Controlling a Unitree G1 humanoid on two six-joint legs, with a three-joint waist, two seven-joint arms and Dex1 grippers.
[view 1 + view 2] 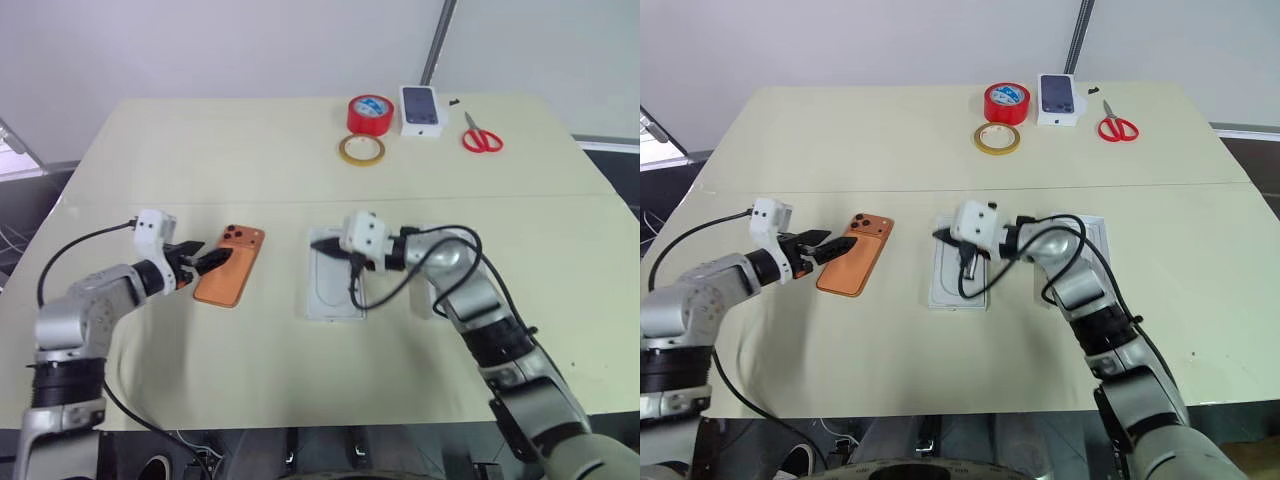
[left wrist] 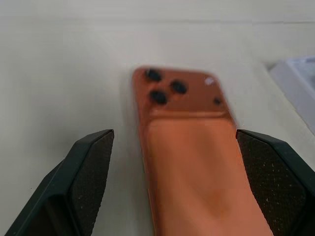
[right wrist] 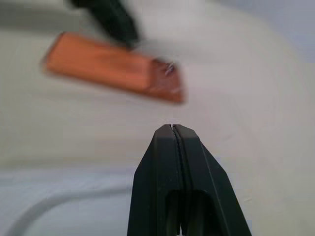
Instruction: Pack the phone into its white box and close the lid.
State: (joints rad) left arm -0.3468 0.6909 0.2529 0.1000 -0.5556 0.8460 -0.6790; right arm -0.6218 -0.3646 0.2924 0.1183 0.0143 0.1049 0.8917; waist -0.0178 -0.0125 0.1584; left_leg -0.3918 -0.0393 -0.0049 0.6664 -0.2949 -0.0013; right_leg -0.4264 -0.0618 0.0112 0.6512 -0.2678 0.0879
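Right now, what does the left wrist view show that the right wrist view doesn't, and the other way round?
Left wrist view alone: the left gripper open, its fingers on either side of the phone, and the phone's camera lenses seen from above.

Right wrist view alone: the right gripper shut, empty, pointing toward the phone from over a white tray with a curved recess.

Both: the orange phone lying flat on the table, not yet in any box.
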